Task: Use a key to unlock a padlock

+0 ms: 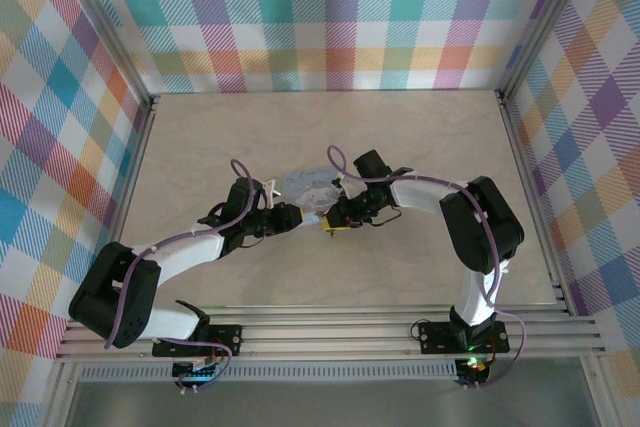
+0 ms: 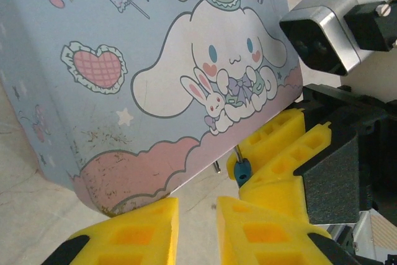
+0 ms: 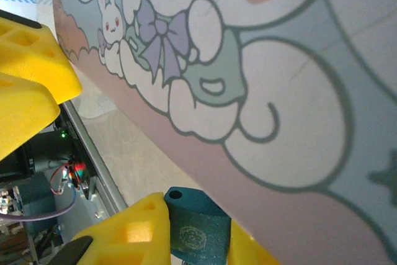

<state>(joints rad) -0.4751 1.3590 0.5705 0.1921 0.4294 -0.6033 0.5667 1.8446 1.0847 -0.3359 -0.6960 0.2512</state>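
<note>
Padlock (image 3: 198, 235) pinched between the right jaws — left jaws narrow, just beside the tin (image 2: 155, 60).

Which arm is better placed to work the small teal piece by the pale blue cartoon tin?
Right: the right gripper grips the small teal piece beside the pale blue cartoon-printed tin; the left gripper's yellow fingers stand apart, empty.

Cartoon tin (image 2: 142, 110), apparently on table (image 1: 450, 147)
</note>
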